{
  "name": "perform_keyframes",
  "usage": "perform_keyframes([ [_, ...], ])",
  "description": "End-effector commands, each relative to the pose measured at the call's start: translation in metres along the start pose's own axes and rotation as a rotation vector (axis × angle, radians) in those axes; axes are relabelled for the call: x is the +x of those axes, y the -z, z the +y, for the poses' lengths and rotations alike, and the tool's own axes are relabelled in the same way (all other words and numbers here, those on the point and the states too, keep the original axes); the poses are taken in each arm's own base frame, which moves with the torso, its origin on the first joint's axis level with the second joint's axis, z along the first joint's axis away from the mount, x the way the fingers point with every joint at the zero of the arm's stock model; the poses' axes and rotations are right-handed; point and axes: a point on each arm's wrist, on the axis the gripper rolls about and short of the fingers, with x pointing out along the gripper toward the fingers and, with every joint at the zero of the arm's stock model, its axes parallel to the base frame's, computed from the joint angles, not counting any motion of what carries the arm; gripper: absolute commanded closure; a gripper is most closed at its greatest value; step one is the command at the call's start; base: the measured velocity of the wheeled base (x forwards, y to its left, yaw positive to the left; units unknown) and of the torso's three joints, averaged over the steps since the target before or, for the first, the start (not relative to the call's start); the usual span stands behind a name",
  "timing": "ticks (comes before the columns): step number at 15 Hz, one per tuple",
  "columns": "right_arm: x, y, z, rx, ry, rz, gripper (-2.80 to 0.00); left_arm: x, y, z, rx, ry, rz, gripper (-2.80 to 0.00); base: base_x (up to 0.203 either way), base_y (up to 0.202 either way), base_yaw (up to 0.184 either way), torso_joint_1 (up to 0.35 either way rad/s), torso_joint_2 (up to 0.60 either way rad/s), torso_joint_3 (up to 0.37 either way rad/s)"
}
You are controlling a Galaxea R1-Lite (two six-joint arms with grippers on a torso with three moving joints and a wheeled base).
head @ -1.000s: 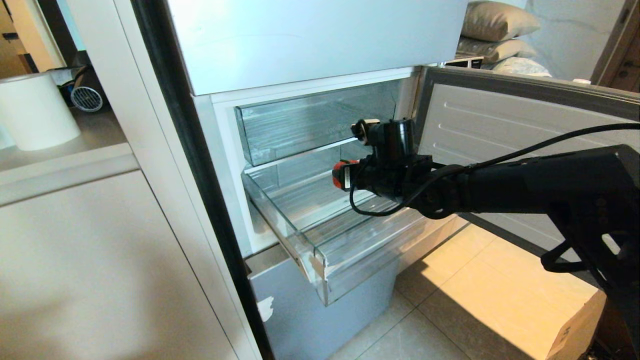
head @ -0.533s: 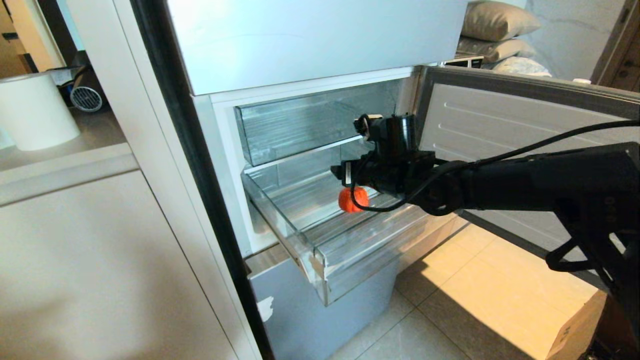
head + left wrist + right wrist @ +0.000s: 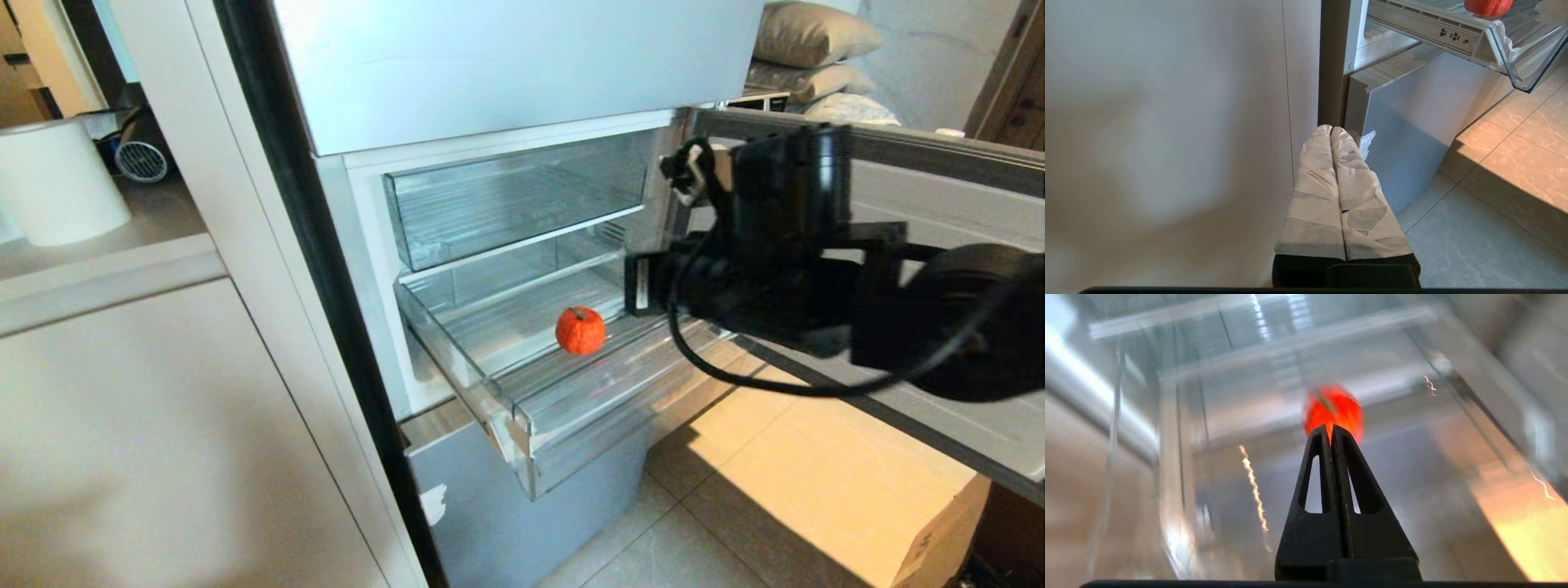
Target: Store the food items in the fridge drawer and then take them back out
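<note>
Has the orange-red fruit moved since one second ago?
Yes. The orange-red fruit has dropped from the right pincer onto the fridge drawer floor, lower than before.

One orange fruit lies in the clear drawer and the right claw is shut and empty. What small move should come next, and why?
Probably pull the right claw further away from the drawer. The orange fruit already rests alone on the ribbed floor, the claw is shut on nothing, and no other fruit shows in any view. The left claw hangs shut beside the fridge.
</note>
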Motion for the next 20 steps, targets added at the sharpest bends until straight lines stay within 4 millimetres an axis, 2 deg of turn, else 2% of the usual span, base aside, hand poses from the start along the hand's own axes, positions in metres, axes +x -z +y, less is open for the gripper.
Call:
perform_keyframes([
  [1, -0.085, -0.002, -0.022, 0.026, 0.016, -0.063, 0.00, 0.000, 0.000, 0.000, 0.000, -0.001, 0.000, 0.00, 0.000, 0.000, 0.000, 0.000, 0.00, 0.000],
  [3, -0.112, 0.018, -0.036, 0.059, 0.148, -0.059, 0.00, 0.000, 0.000, 0.000, 0.000, -0.001, 0.000, 0.00, 0.000, 0.000, 0.000, 0.000, 0.00, 0.000],
  [5, -0.129, 0.022, -0.045, 0.199, 0.260, -0.108, 0.00, 0.000, 0.000, 0.000, 0.000, -0.001, 0.000, 0.00, 0.000, 0.000, 0.000, 0.000, 0.00, 0.000],
  [7, -0.129, 0.030, -0.064, 0.243, 0.368, -0.111, 0.00, 0.000, 0.000, 0.000, 0.000, -0.001, 0.000, 0.00, 0.000, 0.000, 0.000, 0.000, 0.00, 0.000],
  [8, -0.130, 0.031, -0.078, 0.258, 0.448, -0.124, -2.80, 0.000, 0.000, 0.000, 0.000, -0.001, 0.000, 0.00, 0.000, 0.000, 0.000, 0.000, 0.00, 0.000],
  [11, -0.146, 0.034, -0.130, 0.318, 0.739, -0.185, -2.80, 0.000, 0.000, 0.000, 0.000, -0.001, 0.000, 0.00, 0.000, 0.000, 0.000, 0.000, 0.00, 0.000],
  [13, -0.175, 0.033, -0.159, 0.364, 0.943, -0.273, -2.80, 0.000, 0.000, 0.000, 0.000, -0.002, 0.000, 0.00, 0.000, 0.000, 0.000, 0.000, 0.00, 0.000],
  [14, -0.194, 0.032, -0.167, 0.379, 1.017, -0.324, -2.80, 0.000, 0.000, 0.000, 0.000, -0.002, 0.000, 0.00, 0.000, 0.000, 0.000, 0.000, 0.00, 0.000],
  [16, -0.233, 0.036, -0.165, 0.376, 1.075, -0.417, -2.80, 0.000, 0.000, 0.000, 0.000, -0.002, 0.000, 0.00, 0.000, 0.000, 0.000, 0.000, 0.00, 0.000],
  [18, -0.261, 0.041, -0.157, 0.360, 1.127, -0.493, -2.80, 0.000, 0.000, 0.000, 0.000, -0.001, 0.000, 0.00, 0.000, 0.000, 0.000, 0.000, 0.00, 0.000],
  [20, -0.273, 0.044, -0.159, 0.348, 1.227, -0.519, -2.80, 0.000, 0.000, 0.000, 0.000, -0.001, 0.000, 0.00, 0.000, 0.000, 0.000, 0.000, 0.00, 0.000],
])
